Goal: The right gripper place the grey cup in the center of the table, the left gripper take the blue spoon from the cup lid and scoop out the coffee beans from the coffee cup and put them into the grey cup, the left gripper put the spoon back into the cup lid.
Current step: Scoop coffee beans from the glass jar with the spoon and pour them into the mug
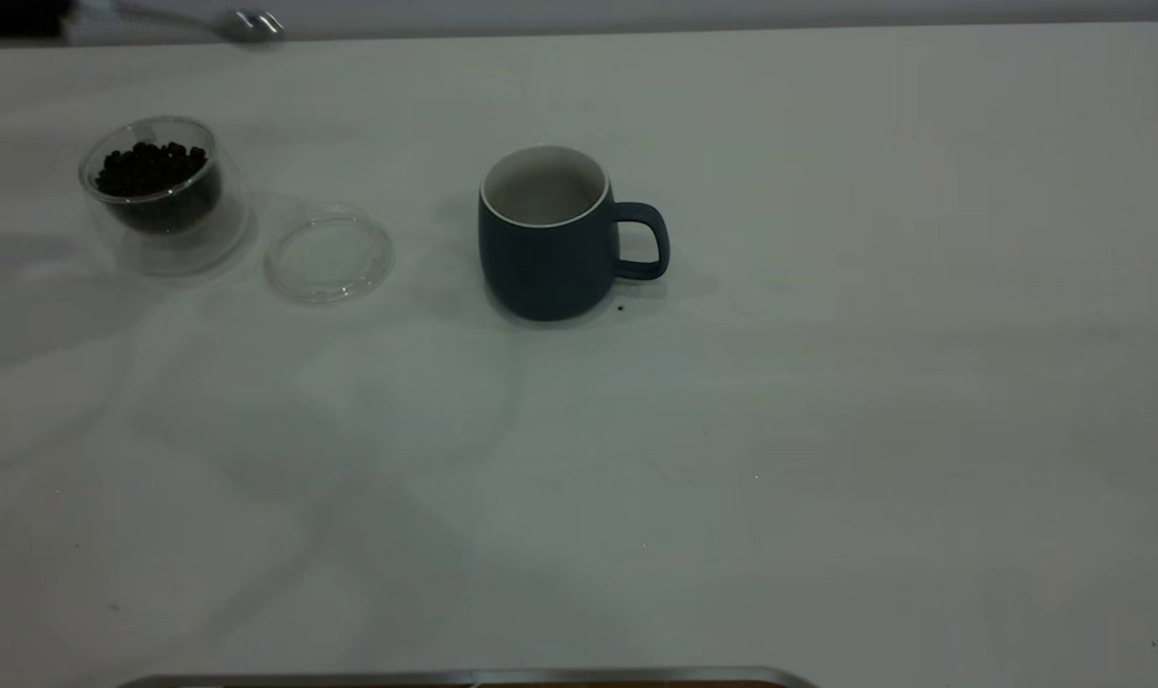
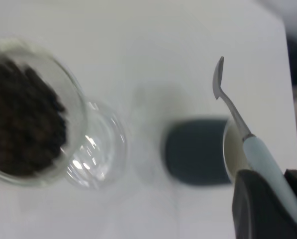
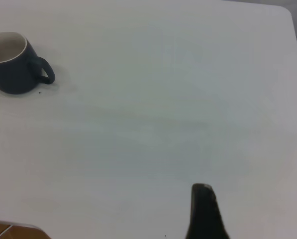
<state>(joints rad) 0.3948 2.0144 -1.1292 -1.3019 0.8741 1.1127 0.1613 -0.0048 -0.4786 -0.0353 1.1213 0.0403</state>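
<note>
The grey cup [image 1: 548, 234] stands upright near the table's middle, handle to the right, and its white inside shows no beans. The coffee cup [image 1: 163, 191], holding coffee beans [image 1: 149, 167], is at the far left. The cup lid [image 1: 329, 252] lies beside it with nothing on it. My left gripper [image 2: 280, 191] is shut on the pale handle of the blue spoon [image 2: 260, 152]. It holds the spoon in the air above the coffee cup [image 2: 29, 109], lid [image 2: 96, 149] and grey cup [image 2: 195, 152]. The spoon's metal bowl [image 1: 250, 21] shows at the table's far left edge. My right gripper [image 3: 204, 201] hangs well away from the grey cup [image 3: 11, 62].
The white table [image 1: 827, 382] stretches wide to the right of the grey cup and toward the front. A tiny dark speck [image 1: 620, 308] lies by the cup's base. A metal edge [image 1: 464, 678] runs along the front.
</note>
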